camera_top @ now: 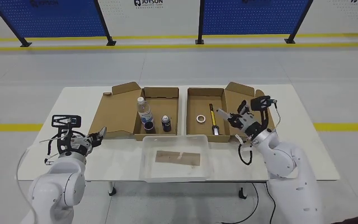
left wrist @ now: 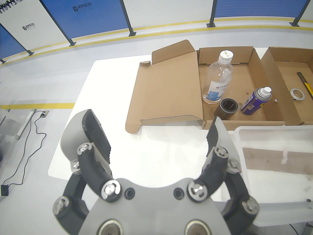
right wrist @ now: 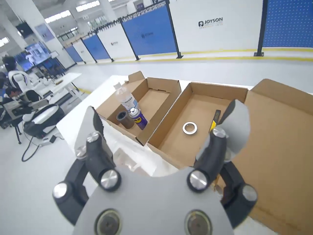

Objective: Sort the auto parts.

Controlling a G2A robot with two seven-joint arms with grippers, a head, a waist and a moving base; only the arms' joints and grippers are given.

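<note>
Clear plastic bottle [camera_top: 144, 108], black cylinder [camera_top: 149, 126] and spray can [camera_top: 166, 122] in left cardboard box [camera_top: 162, 90], frame centre. Metal ring [camera_top: 201, 119] and yellow-black bar [camera_top: 212, 115] in right cardboard box [camera_top: 204, 91]. Left claw [camera_top: 100, 135] lower left, right claw [camera_top: 230, 113] right of centre, both spread apart, empty.

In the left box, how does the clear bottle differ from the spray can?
The clear bottle is see-through and taller; the spray can is opaque blue and shorter. The clear bottle has a flat white cap, the spray can a white nozzle top. Both stand in the same cardboard box.
</note>
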